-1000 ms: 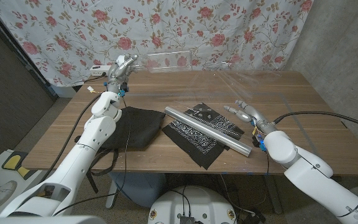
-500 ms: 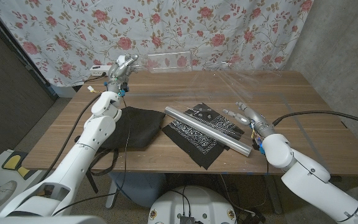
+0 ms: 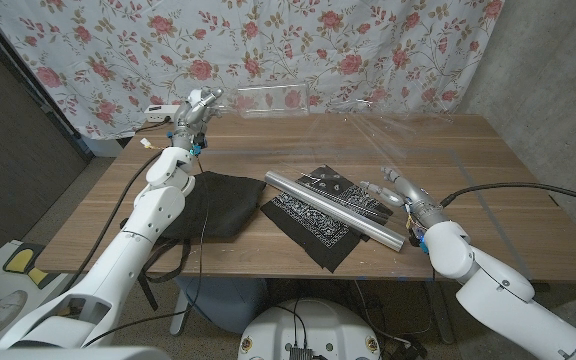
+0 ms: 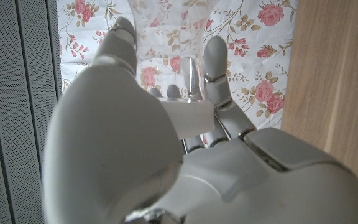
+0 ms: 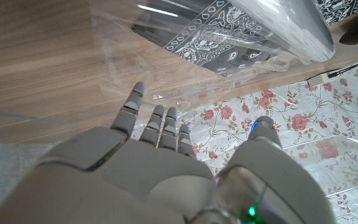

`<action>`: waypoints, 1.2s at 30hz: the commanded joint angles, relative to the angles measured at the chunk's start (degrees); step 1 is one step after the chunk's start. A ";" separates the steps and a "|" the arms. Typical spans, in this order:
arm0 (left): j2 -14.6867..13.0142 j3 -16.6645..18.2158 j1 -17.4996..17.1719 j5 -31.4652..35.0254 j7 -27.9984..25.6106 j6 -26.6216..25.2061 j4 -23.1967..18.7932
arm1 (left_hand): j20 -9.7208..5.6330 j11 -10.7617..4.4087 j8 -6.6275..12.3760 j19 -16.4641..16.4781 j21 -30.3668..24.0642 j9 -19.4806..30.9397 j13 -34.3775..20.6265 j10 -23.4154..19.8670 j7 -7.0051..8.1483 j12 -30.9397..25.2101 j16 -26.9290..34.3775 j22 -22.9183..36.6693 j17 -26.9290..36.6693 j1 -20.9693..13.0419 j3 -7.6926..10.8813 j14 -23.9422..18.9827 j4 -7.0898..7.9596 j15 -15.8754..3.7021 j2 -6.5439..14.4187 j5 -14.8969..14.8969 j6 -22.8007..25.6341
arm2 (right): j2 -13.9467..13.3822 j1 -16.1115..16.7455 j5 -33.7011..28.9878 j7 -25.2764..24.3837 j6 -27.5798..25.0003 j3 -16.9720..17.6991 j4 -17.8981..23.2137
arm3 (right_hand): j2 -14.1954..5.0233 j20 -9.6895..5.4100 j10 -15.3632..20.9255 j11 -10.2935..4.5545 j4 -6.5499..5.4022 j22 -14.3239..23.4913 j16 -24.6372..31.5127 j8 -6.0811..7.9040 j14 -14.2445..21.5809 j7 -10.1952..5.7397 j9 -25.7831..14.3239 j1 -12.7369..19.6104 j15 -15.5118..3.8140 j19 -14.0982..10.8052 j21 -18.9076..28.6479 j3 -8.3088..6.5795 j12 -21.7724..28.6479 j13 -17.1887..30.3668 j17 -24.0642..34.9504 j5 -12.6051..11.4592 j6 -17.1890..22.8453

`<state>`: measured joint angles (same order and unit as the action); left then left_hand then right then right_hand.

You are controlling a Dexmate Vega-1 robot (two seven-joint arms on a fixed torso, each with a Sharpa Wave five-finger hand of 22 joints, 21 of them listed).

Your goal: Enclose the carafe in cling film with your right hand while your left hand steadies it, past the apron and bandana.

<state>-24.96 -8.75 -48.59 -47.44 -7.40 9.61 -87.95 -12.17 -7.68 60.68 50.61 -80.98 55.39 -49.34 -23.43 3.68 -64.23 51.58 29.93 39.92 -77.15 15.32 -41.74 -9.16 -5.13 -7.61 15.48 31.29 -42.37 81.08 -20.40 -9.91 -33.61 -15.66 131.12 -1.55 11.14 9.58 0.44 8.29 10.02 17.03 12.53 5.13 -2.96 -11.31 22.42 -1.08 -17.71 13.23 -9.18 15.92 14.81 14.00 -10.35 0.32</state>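
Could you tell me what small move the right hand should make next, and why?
Probably close the right hand on the loose cling film beside the roll. Its fingers are spread with nothing in them, the sheet already reaches toward the carafe, and the left hand is at the carafe.

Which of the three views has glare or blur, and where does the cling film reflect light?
Head view: sharp and evenly lit; the cling film shows faint pale streaks, and the roll has a bright sheen. Right wrist view: white highlights on the film over the bandana; the right robot hand is soft from closeness. Left wrist view: the left robot hand is blurred and the clear carafe hard to make out.
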 commanded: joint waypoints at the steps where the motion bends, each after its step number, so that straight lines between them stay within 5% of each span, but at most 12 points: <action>1: -0.10 -0.03 -0.28 0.17 -0.29 -0.26 -0.43 | -0.60 -0.39 0.61 -0.30 -0.30 0.16 -0.09 0.08 0.37 -0.48 26.23 0.17 0.19 -15.73 0.46 -3.11 -0.05 -2.93 15.92 0.28 -0.10 | -1.02 1.80 -3.14 -1.10 0.29 -0.68 0.68 | 0.69 -0.14 1.33 0.06 0.10 0.20 1.15 0.61 2.13 -0.15 -0.23 0.45 -0.54 -1.97 0.65 0.18 0.78 0.38 0.33 -0.57 1.32; 36: -0.35 -0.22 -1.15 0.57 0.06 0.11 -1.52 | -0.61 -0.25 1.49 -0.14 -0.84 -1.40 1.02 -0.45 0.01 -1.08 26.60 -0.65 -1.30 -15.75 0.44 -3.33 -0.13 -3.16 15.65 0.67 0.82 | -3.45 3.62 -9.60 0.38 1.35 -2.88 2.18 | 0.74 -1.82 6.44 -1.46 0.23 0.37 3.06 2.41 5.98 -1.43 -0.20 2.32 -2.72 -3.86 0.15 -0.12 2.71 1.01 1.50 -1.11 8.61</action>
<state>-25.08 -9.14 -49.25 -46.99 -7.39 9.34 -88.85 -12.30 -7.68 61.40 50.34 -81.44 53.70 -48.11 -23.43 3.69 -64.66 52.57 29.19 38.65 -77.16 15.57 -41.73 -9.41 -5.14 -7.62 15.92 31.93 -45.34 84.23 -27.66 -9.96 -31.28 -17.61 132.62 -0.62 9.51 15.32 -1.16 8.29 10.28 19.72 14.50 10.37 -4.38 -11.31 23.99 -2.10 -20.95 13.30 -9.18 18.09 15.61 15.27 -11.25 8.31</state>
